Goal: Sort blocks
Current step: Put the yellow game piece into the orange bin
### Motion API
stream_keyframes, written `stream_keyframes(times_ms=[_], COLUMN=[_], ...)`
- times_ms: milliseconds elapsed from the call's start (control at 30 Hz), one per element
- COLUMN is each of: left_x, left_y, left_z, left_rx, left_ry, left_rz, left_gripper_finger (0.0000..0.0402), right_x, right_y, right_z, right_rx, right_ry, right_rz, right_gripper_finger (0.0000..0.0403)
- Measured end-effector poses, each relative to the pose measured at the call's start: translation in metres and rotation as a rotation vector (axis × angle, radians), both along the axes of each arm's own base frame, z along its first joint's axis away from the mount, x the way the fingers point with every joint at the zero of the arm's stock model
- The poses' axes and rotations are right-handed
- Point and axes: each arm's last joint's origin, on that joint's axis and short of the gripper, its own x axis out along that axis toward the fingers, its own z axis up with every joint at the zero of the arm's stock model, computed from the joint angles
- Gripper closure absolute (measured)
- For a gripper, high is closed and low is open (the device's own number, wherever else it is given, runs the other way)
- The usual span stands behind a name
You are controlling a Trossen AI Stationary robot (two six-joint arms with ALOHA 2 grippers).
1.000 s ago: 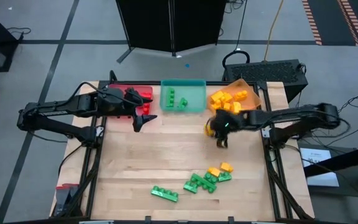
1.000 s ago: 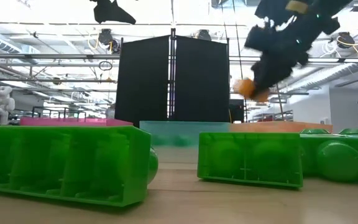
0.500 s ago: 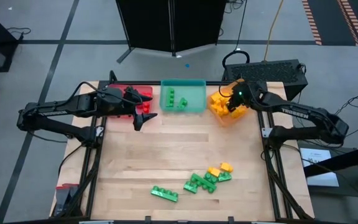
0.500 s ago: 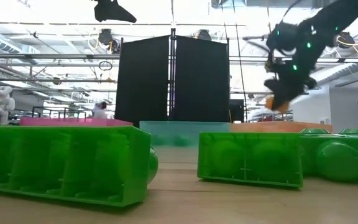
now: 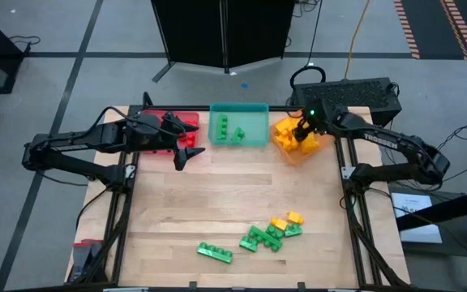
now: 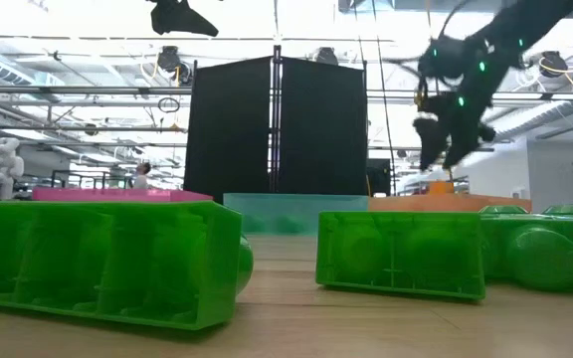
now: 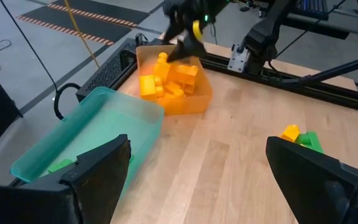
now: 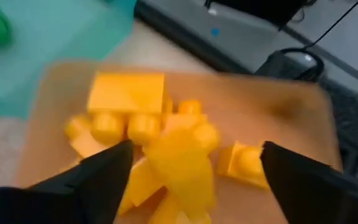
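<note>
My right gripper (image 5: 302,135) hangs open over the orange tray (image 5: 285,144) at the table's far right, holding nothing. In the right wrist view its fingers stand apart above a heap of yellow blocks (image 8: 129,99) in that tray. My left gripper (image 5: 190,154) waits open just in front of the red tray (image 5: 186,118), also holding nothing. The teal tray (image 5: 254,122) between them holds green blocks (image 5: 227,130). Near the front edge, green blocks (image 5: 259,238) and two yellow blocks (image 5: 287,219) lie on the table, with one more green block (image 5: 216,252) to their left.
The three trays stand in a row along the table's far edge. The wooden tabletop (image 5: 217,199) between the trays and the front blocks is bare. In the low view, green blocks (image 6: 398,255) fill the foreground. A black panel stands beyond the far edge.
My right gripper carried a yellow block from mid-table toward the far right, over the orange tray, turning as it went. There it opened, and the block is no longer between its fingers. My left arm kept still.
</note>
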Motion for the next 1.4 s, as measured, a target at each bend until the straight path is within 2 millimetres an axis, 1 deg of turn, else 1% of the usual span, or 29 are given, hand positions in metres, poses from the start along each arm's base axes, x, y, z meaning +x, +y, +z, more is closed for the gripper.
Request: stream_keyframes(times_ms=[67,133,200,267,333,367,433,500,600,733,867,967,1067,1167,1267,1400], left_x=[0.000,0.000,0.000,-0.001,-0.001,-0.001,-0.002,-0.002,-0.002,-0.002,-0.002,-0.002,-0.002,-0.002,-0.002,-0.002], left_y=[0.000,0.000,-0.001,-0.003,-0.006,-0.007,-0.009,-0.011,-0.015,-0.017,-0.018,-0.018,-0.018,-0.018,-0.018,-0.018], left_z=[0.000,0.000,0.000,0.000,-0.001,-0.001,-0.001,-0.001,-0.001,-0.001,-0.001,-0.001,-0.001,-0.001,-0.001,-0.001], left_rx=[0.000,-0.001,-0.015,-0.024,-0.024,-0.024,-0.025,-0.027,-0.025,-0.024,-0.023,-0.023,-0.023,-0.023,-0.020,-0.020], left_ry=[0.000,0.000,0.000,0.002,0.006,0.008,0.017,0.016,0.015,0.014,0.014,0.014,0.014,0.013,0.014,0.014], left_rz=[-0.001,-0.002,-0.007,-0.017,-0.031,-0.036,-0.044,-0.048,-0.061,-0.069,-0.072,-0.072,-0.072,-0.071,-0.066,-0.065], left_gripper_finger=[0.0029,0.0029,0.0029,0.0029,0.0029,0.0029,0.0029,0.0029,0.0029,0.0029,0.0029,0.0029,0.0029,0.0029,0.0029,0.0029], right_x=[0.001,0.000,0.000,0.001,0.002,0.002,-0.001,-0.007,-0.015,-0.021,-0.017,-0.009,-0.003,0.003,0.009,0.016], right_y=[-0.001,-0.001,0.006,0.019,0.035,0.044,0.062,0.081,0.110,0.144,0.177,0.201,0.221,0.236,0.248,0.256], right_z=[0.019,0.040,0.060,0.079,0.091,0.094,0.095,0.090,0.069,0.046,0.021,0.007,-0.006,-0.022,-0.040,-0.059], right_rx=[-0.027,-0.044,-0.027,0.005,0.054,0.078,0.144,0.243,0.397,0.521,0.617,0.643,0.598,0.554,0.530,0.491], right_ry=[0.000,-0.011,-0.050,-0.134,-0.226,-0.258,-0.255,-0.190,-0.122,-0.183,-0.247,-0.255,-0.183,-0.087,0.018,0.101], right_rz=[-0.004,0.005,0.069,0.186,0.305,0.346,0.403,0.428,0.433,0.432,0.473,0.510,0.515,0.522,0.537,0.526], right_gripper_finger=[0.0036,0.0033,0.0036,0.0044,0.0051,0.0055,0.0062,0.0064,0.0064,0.0064,0.0064,0.0064,0.0064,0.0064,0.0064,0.0064])
